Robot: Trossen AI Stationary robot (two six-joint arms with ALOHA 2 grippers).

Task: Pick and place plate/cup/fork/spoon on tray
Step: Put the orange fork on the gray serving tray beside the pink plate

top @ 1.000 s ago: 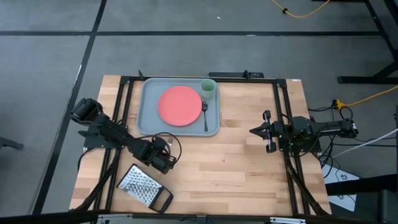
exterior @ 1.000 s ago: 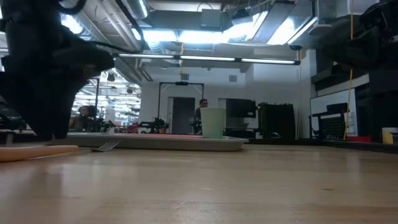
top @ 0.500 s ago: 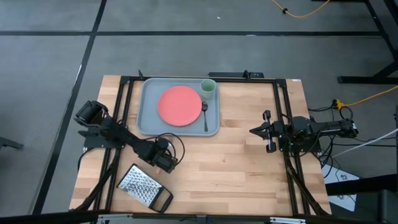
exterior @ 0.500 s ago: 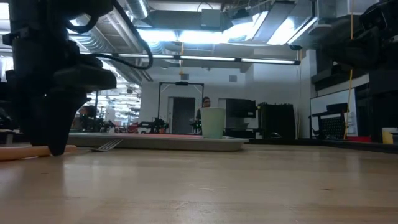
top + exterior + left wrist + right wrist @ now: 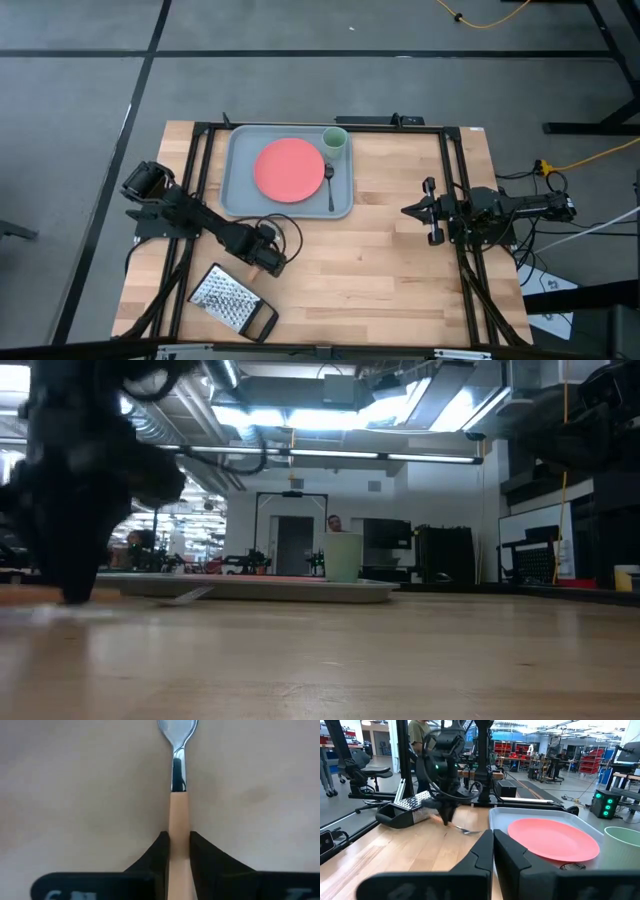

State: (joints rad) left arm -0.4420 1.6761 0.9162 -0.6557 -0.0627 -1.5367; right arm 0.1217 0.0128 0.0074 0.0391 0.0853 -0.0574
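Note:
The fork (image 5: 178, 780), with an orange handle and silver tines, lies on the wooden table in front of the tray's near left corner. My left gripper (image 5: 268, 257) points down over it and is shut on its handle; the tines (image 5: 468, 831) stick out toward the tray. The grey-blue tray (image 5: 236, 198) holds the coral-red plate (image 5: 289, 169), the pale green cup (image 5: 334, 142) and the dark spoon (image 5: 330, 186). My right gripper (image 5: 430, 212) waits shut at the table's right side, level and clear of everything. My left gripper pinches the fork's orange handle (image 5: 179, 827) between its two fingers, one finger (image 5: 156, 852) on each long side. It comes from above, pointing down, and the fingers close across the handle's width. The handle's free end sticks out past the gripper. The tines (image 5: 188, 596) rest on the table.
A metal grater with a black handle (image 5: 230, 300) lies near the table's front left corner, close to my left arm. Black frame rails (image 5: 452, 180) run along the table's left, right and far sides. Bare wood lies between the tray and my right gripper.
My left gripper has turned about its own upright line over the fork. The fork's tine end has swung a little on the table. My right arm has kept still.

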